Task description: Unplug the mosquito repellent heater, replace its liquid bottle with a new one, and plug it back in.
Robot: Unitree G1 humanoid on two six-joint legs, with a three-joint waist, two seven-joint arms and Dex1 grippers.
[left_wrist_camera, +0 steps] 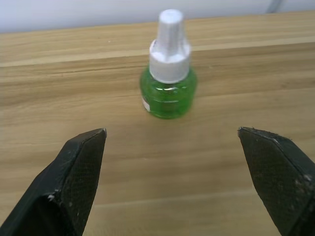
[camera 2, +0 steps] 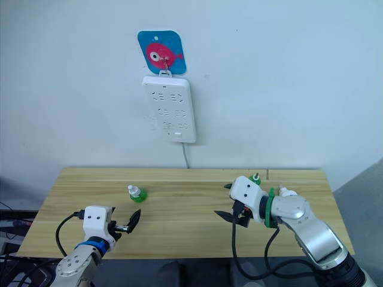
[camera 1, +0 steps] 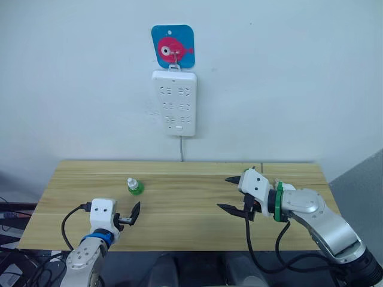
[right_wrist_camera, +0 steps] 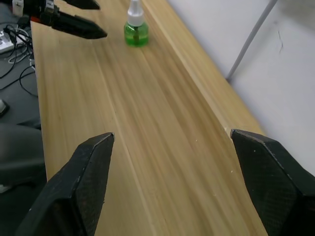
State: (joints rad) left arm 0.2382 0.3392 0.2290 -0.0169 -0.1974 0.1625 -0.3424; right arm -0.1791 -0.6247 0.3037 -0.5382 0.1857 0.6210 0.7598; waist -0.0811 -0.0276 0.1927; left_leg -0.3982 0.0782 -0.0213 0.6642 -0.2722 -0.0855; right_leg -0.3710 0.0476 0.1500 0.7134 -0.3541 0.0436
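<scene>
item: liquid bottle (left_wrist_camera: 168,83), green, white cap, upright on tabletop (camera 1: 179,203). position: straight ahead of left gripper (camera 1: 130,215), centred on gap, not touching.
left jaws: spread wide. right gripper (camera 1: 224,193): jaws spread, empty, bottle far ahead.
heater: not on power strip (camera 1: 174,103); green-white object (camera 2: 256,178) just behind right gripper may be it, cannot tell.
handling: advance left jaws level, straddle green body below cap, close gently; narrow bottle likely tips.
</scene>
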